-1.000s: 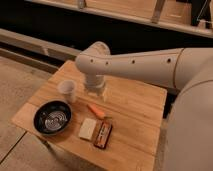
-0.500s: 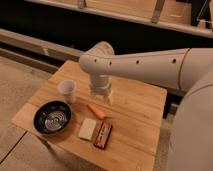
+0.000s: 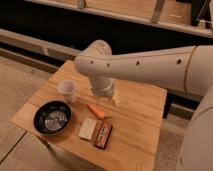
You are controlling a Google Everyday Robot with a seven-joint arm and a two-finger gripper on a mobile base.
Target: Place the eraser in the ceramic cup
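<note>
The eraser (image 3: 103,135), a flat block with a black rim and reddish-brown face, lies near the front edge of the wooden table (image 3: 140,125). The white ceramic cup (image 3: 67,91) stands upright on the left part of the table. My gripper (image 3: 111,96) hangs below the big white arm over the middle of the table. It is behind the eraser and to the right of the cup, touching neither.
A pale beige block (image 3: 88,129) lies against the eraser's left side. A small orange carrot piece (image 3: 96,111) lies just behind them. A wide black bowl with a spiral pattern (image 3: 52,117) sits at the front left. A dark wall and ledge run behind the table.
The gripper has moved slightly up and forward over the table's middle. The objects on the table have not moved.
</note>
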